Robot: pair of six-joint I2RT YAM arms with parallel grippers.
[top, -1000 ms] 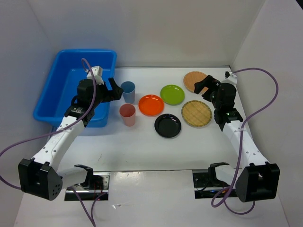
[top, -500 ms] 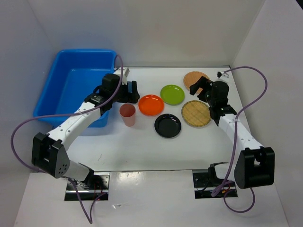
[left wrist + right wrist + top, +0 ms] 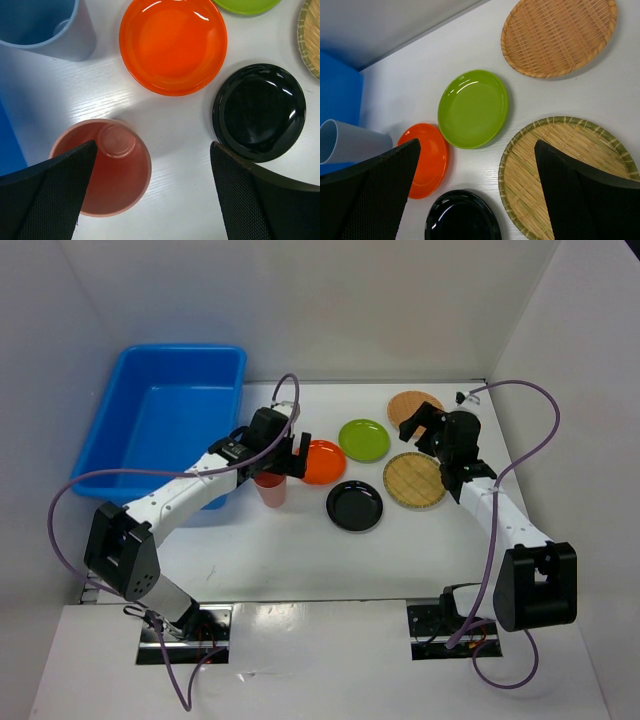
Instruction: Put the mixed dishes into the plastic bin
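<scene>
Left gripper (image 3: pixel 152 152) is spread wide, nothing held. Pink cup (image 3: pixel 107 165) is seen upright at its 7 o'clock, nearer the left arm. Plastic bin (image 3: pixel 150 425) is found at the cup's 10 o'clock. Right gripper (image 3: pixel 476 145) is spread too.

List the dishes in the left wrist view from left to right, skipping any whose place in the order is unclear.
blue cup → pink cup → orange plate → black plate → bamboo disc

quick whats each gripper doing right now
left gripper: open, holding nothing, near the pink cup
right gripper: open, holding nothing
</scene>
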